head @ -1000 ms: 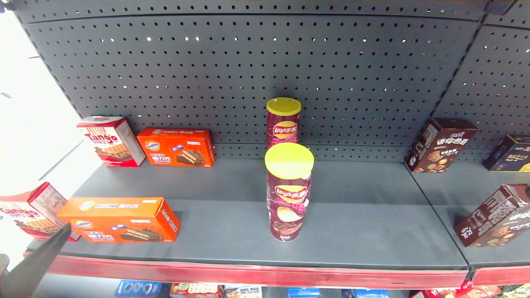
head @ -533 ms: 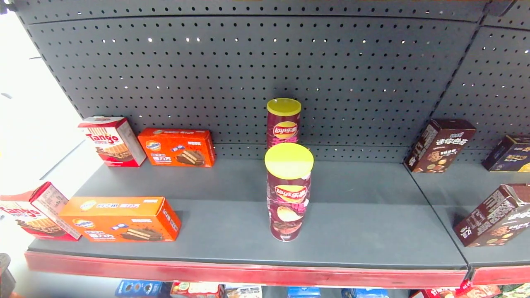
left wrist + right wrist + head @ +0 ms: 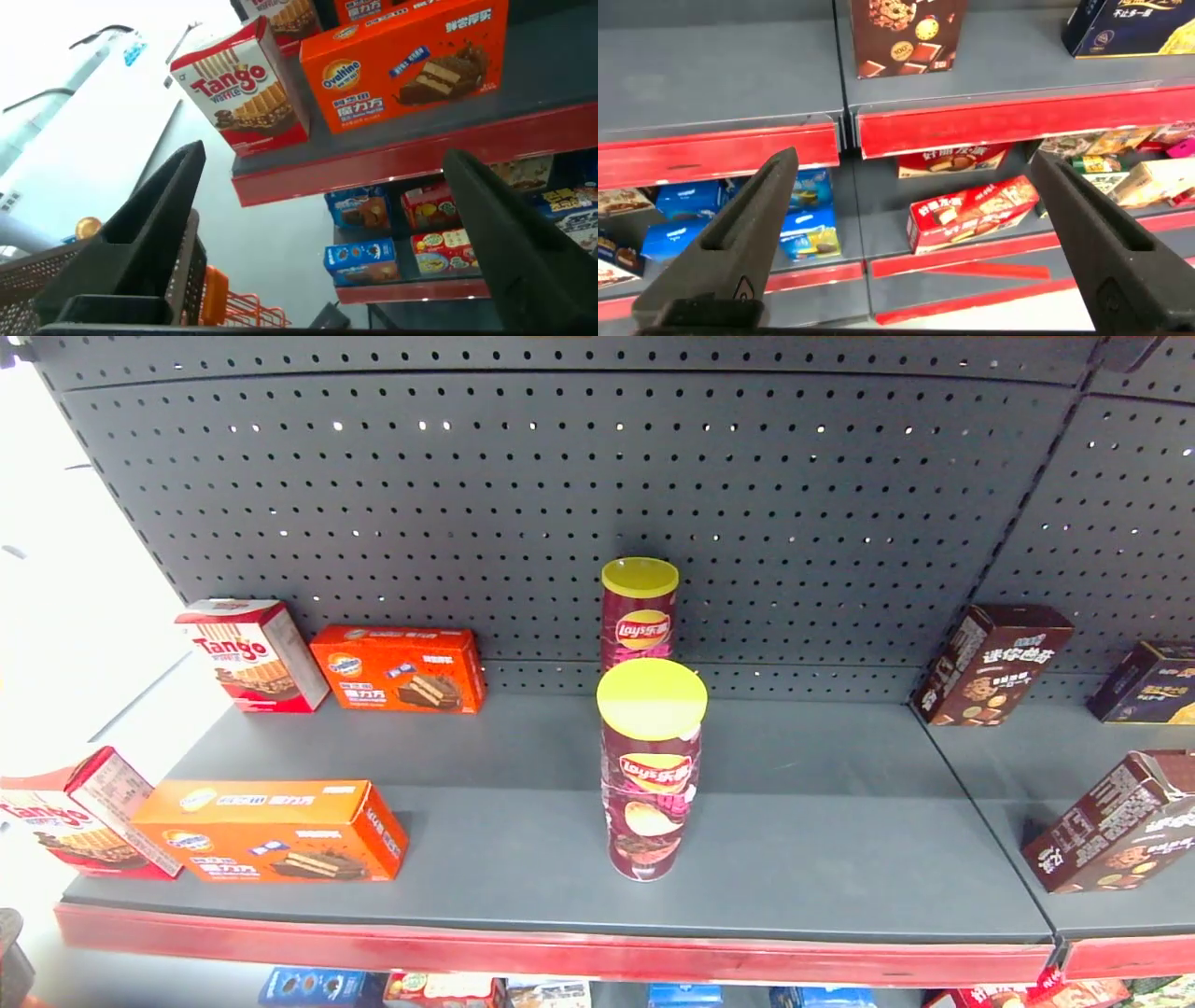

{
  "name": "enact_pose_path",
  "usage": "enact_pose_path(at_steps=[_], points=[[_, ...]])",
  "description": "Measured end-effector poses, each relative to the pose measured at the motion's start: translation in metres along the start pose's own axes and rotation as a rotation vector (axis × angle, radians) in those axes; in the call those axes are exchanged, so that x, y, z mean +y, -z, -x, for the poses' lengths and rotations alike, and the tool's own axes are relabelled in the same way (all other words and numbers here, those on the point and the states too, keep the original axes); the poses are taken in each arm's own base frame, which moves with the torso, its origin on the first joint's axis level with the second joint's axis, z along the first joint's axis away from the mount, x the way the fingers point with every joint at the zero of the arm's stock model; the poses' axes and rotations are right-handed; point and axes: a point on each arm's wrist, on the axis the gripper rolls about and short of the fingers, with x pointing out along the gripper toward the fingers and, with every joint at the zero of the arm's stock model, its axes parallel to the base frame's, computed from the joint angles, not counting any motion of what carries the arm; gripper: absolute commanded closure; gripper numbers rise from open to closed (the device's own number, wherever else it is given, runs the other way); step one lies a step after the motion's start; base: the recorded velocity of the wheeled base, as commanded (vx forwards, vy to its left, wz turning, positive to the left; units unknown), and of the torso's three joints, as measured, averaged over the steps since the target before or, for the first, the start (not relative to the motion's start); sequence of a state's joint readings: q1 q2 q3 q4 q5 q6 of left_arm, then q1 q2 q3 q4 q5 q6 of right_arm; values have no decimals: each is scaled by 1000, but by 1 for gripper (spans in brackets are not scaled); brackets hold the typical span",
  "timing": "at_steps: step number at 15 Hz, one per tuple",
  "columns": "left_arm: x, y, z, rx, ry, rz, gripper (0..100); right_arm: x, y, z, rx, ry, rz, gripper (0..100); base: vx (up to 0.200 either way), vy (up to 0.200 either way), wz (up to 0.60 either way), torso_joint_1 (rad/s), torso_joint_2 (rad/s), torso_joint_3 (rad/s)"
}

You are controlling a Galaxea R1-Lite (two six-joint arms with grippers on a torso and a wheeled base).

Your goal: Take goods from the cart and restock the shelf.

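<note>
Head view: the dark grey metal shelf (image 3: 840, 821) with a red front lip carries two tall maroon chip cans with yellow lids. One (image 3: 651, 775) stands near the front edge and the other (image 3: 639, 611) right behind it at the pegboard back. Toward the left end, two flat orange cardboard biscuit boxes (image 3: 271, 831) and two red-and-white wafer cartons (image 3: 250, 653) sit front and back. Brown cookie boxes (image 3: 991, 663) stand at the right end.

Left wrist view: the left claw (image 3: 324, 159) is spread wide with nothing between its fingers, and it sits low, off the shelf's left front corner. Grey wire mesh, likely the cart (image 3: 37, 275), lies close beside one finger. Its goods cannot be made out.

Right wrist view: the right claw (image 3: 915, 161) is also spread and empty, facing the red lip at the right end.

The step in hand looks like fetching the next item. To do it well, lower the left claw straight into the cart and close it across an item's narrow sides at mid-height. Carry the item upright and set it on the bare stretch between the orange boxes and the cans, well clear of the front can.
</note>
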State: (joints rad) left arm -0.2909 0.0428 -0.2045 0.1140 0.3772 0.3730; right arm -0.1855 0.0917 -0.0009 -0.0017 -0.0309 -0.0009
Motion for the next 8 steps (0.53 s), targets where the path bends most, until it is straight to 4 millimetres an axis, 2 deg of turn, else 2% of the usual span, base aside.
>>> enact_pose_path(at_steps=[5,8], points=[[-1,5,1,-10,-1,15,0,0,0,0,-2,0,-1,0,0,0,0,0,0,0],[-3,10,0,2,4,39,0,-1,0,0,1,-71,7,0,0,0,0,0,0,0]])
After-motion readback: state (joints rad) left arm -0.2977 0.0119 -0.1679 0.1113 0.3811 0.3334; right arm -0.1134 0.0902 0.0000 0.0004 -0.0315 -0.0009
